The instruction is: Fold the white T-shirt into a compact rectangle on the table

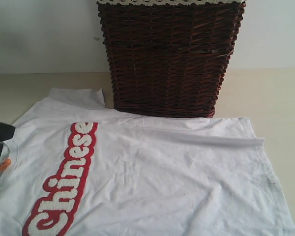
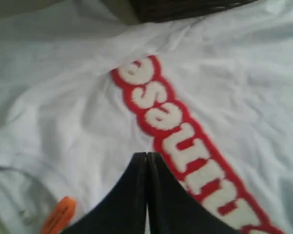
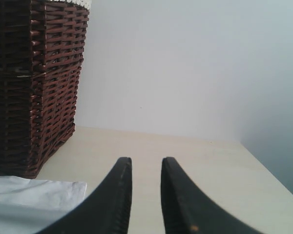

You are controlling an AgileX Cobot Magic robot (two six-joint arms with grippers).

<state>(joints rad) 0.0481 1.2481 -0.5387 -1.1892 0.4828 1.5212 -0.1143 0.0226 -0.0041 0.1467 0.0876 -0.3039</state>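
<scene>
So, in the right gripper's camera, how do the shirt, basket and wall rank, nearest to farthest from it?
1. Shirt, its edge just beside the right gripper.
2. Basket, standing beyond the shirt.
3. Wall, past the table's far edge.

Matt cloth T-shirt (image 1: 177, 177); rough wicker basket (image 1: 169, 59)

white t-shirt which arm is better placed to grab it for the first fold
Probably left: the left tool is shut but directly over the white T-shirt near its collar. The right tool is open but over bare table, off the shirt.
</scene>
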